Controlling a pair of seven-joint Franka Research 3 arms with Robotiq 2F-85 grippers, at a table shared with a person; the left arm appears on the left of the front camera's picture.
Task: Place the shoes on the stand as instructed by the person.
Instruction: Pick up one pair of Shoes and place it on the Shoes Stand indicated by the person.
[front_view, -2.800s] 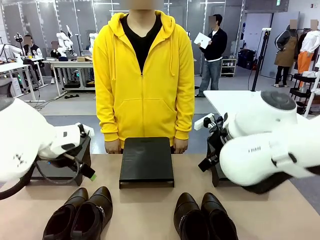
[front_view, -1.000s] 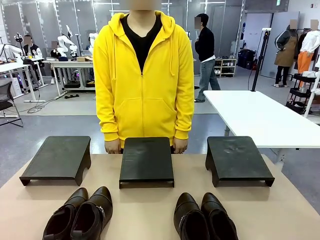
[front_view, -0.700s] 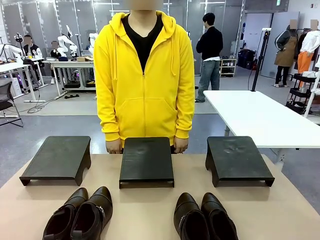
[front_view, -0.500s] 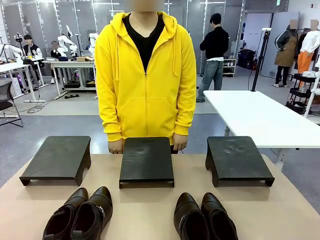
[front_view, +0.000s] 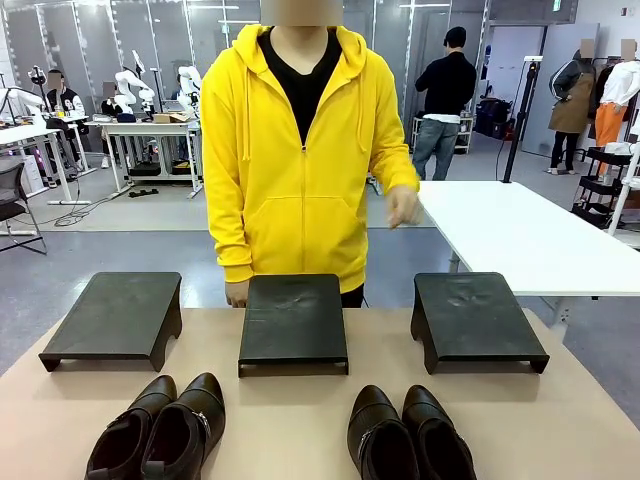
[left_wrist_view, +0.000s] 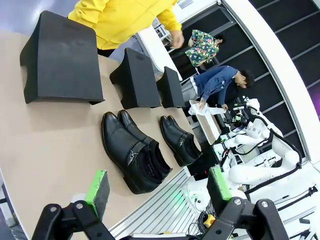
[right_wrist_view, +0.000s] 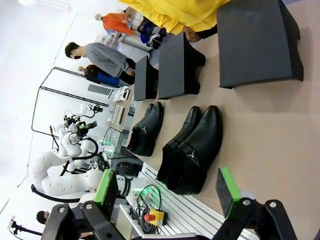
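Observation:
Two pairs of glossy dark shoes stand toes-forward at the table's near edge, the left pair (front_view: 160, 432) and the right pair (front_view: 408, 438). Behind them sit three black stands: left (front_view: 110, 315), middle (front_view: 293, 320), right (front_view: 475, 318). The person (front_view: 300, 150) in a yellow hoodie stands behind the middle stand, one hand (front_view: 403, 205) lifted out toward the right stand. My left gripper (left_wrist_view: 159, 186) hangs open, high over the table's left end, drawn back from the left pair (left_wrist_view: 132, 152). My right gripper (right_wrist_view: 167, 190) is open too, high and drawn back from the right pair (right_wrist_view: 192, 150).
A white table (front_view: 520, 235) stands behind the right stand. Bare tabletop (front_view: 290, 420) lies between the two pairs and in front of the stands. Other people and benches are far back in the room.
Both arms have drawn back out of the front view. The person has shifted slightly right and raised the hand on the picture's right from the table edge out to the side.

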